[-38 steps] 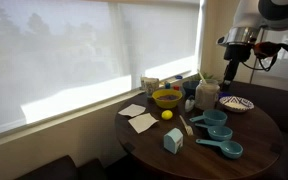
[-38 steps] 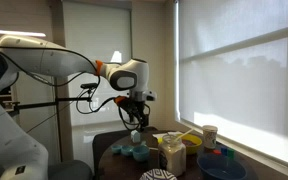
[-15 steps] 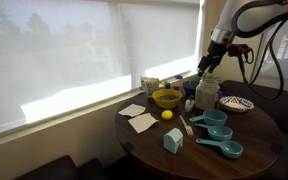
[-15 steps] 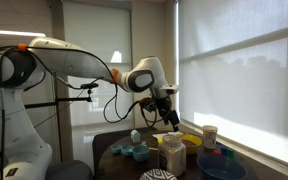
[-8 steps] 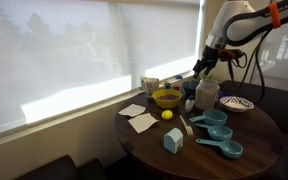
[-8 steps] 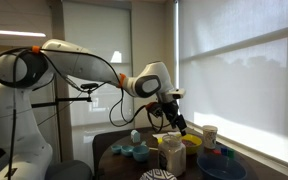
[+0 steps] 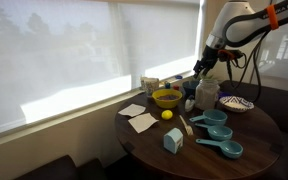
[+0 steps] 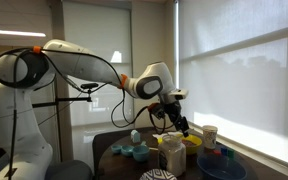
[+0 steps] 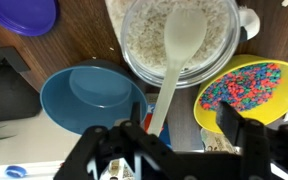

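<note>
No brand or label can be read here, tbh. Whatever is printed on the small pale blue carton (image 7: pixel 173 141) at the near side of the round dark wooden table (image 7: pixel 149 155) is too small to be made out.

The gripper (image 9: pixel 181 135) is seen in the wrist view with its fingers (image 9: pixel 134 138) spread wide apart. The handle of the pale spoon (image 9: pixel 176 50) is caught between them, closer to the left one. Whether the handle is actually touched can't be told. The spoon is stood in a clear glass jar of rice (image 9: pixel 134 65), bowl end down and tilted.

The jar is hemmed in pretty tightly. A round blue bowl (image 9: pixel 89 98) is set just beside it on the left, and a yellow bowl of coloured cereal (image 9: pixel 200 102) just beside it on the right. A purple lid (image 9: pixel 24 15) is placed further off to the left, and a white cup (image 9: pixel 249 20) on the far right.

In both exterior views the gripper (image 7: pixel 199 68) (image 8: pixel 174 120) is held right over the jar (image 7: pixel 206 92) at the far side of the table. Nearer the front, teal measuring cups (image 7: pixel 219 130), white paper squares (image 7: pixel 139 120) and a small yellow ball (image 7: pixel 167 114) are laid out, well apart from the gripper.
</note>
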{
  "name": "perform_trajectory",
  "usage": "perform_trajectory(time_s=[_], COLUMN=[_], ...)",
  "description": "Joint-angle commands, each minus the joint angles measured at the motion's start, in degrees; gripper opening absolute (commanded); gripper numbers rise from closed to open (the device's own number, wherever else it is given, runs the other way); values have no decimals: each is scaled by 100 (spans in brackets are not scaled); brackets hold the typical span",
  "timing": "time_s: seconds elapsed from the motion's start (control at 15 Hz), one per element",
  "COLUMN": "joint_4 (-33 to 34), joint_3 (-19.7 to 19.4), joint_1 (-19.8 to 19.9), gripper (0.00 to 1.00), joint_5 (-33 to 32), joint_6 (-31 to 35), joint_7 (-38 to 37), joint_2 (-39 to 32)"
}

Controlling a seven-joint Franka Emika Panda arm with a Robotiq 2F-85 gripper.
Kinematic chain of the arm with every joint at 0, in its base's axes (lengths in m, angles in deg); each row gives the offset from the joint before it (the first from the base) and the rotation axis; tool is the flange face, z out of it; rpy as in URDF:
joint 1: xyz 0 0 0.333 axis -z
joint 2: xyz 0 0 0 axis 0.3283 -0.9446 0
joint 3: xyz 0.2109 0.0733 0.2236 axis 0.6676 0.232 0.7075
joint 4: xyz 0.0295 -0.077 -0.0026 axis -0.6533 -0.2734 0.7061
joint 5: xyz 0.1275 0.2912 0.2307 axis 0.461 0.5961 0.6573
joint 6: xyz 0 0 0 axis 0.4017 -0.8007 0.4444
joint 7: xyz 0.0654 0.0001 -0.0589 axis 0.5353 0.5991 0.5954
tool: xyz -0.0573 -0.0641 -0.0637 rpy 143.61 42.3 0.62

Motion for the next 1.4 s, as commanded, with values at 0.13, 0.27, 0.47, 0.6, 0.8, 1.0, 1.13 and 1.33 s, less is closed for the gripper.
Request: perform_trajectory(time_s=[0.13,0.27,0.47,0.6,0.8,1.0,1.13,1.33], joint_4=[-38,-65,-117,-146,-202,-327,-467,-761], joint_3=[-36,-40,-42,-44,-48,-26,12,96], joint_1=[52,54,47,51,77,102,107,138], gripper=[34,22,16,12,3,3,3,3], joint_5=[57,43,58,57,-8,-83,-139,-233], joint_6=[154,172,196,235,335,538,727,975], joint_7=[-106,-140,-147,-167,-242,-310,-368,-662], joint_2=[-29,-26,-12,12,111,243,321,404])
